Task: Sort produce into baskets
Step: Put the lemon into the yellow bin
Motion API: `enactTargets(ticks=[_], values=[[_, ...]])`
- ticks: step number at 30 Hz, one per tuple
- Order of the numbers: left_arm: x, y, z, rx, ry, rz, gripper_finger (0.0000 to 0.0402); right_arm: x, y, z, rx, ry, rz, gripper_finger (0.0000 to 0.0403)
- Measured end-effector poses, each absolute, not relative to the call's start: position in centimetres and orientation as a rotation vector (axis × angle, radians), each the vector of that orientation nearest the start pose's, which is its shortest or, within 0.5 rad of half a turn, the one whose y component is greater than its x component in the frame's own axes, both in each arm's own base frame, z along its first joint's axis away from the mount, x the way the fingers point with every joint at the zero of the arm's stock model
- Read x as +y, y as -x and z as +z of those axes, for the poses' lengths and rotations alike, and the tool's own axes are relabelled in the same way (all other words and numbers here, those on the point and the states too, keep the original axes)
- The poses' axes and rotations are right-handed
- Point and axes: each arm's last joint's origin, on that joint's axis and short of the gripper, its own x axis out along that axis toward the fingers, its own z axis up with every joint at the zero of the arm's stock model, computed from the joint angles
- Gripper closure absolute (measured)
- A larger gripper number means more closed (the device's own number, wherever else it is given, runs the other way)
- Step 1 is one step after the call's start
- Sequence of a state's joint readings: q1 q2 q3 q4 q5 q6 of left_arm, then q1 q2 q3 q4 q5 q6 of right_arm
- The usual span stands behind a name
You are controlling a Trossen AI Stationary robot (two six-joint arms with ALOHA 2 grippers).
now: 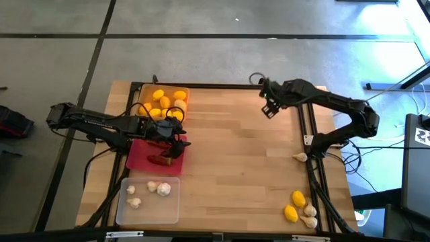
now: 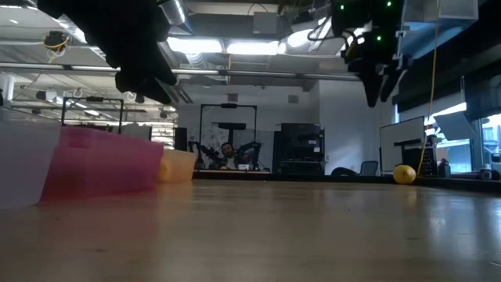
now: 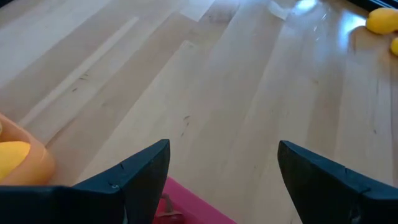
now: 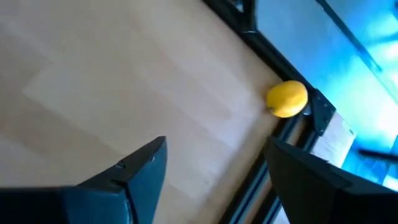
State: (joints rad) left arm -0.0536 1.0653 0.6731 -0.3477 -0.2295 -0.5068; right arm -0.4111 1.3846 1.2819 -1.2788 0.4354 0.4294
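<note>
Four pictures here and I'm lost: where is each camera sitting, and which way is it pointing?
High view: above the table, looking straight down; both arms, the orange basket, the red basket and the clear basket show.
Low view: at tabletop height, looking level into the room; both arms hang in from above.
Left wrist view: on the left arm, looking past the open left gripper over the red basket's edge.
Right wrist view: on the right arm, past the open right gripper at bare wood and a lemon.
Shared: high and low views both show the red basket.

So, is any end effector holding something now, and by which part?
Nothing is held. The left end effector is open above the red basket; the right end effector is open over bare table.
</note>
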Motion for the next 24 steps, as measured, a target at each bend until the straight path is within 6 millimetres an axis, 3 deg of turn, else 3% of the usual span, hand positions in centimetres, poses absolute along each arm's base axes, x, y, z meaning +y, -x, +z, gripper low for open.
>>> enactTargets(ticks=[11, 17, 24], values=[[-0.5, -21.2, 23.2, 0.673, 0.371, 0.346, 0.0109, -15.0, -19.0, 30.6, 1.233, -0.386, -1.116, 0.0134], [-0.5, -21.2, 23.2, 0.673, 0.371, 0.346, 0.0109, -17.4, -17.9, 30.1, 1.222, -0.439, -1.231, 0.0082], [-0.5, -21.2, 23.1, 0.673, 0.372, 0.346, 0.0109, -20.5, -17.6, 27.5, 1.315, -0.537, -1.249, 0.0039]])
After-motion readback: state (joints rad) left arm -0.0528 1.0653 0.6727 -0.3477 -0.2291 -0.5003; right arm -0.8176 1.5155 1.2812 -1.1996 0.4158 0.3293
